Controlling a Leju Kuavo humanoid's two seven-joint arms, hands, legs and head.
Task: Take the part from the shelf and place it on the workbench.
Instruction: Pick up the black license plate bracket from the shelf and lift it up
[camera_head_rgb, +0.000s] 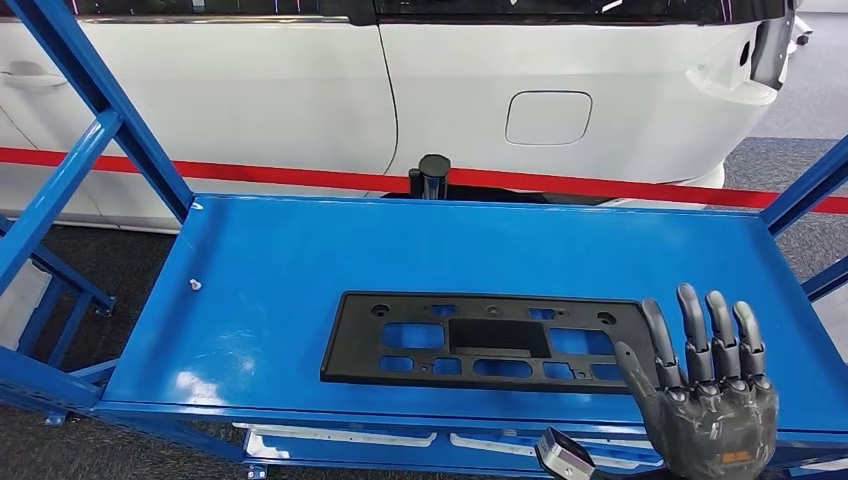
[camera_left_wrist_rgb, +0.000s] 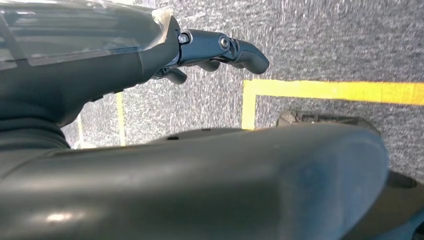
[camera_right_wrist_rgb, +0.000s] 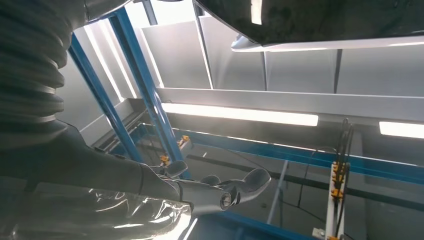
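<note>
A flat black plastic part, a long plate with several cut-outs, lies on the blue shelf near its front edge. My right hand is raised at the part's right end, fingers straight up and apart, holding nothing; its fingers overlap the part's right edge in the head view. In the right wrist view the same hand points upward with extended fingers. My left hand hangs down over grey carpet, fingers slightly curled and holding nothing.
Blue frame posts rise at the shelf's left and right. Behind stand a white car and a red barrier strip with a black post. A small white bolt sits on the shelf's left. Yellow floor tape marks the carpet.
</note>
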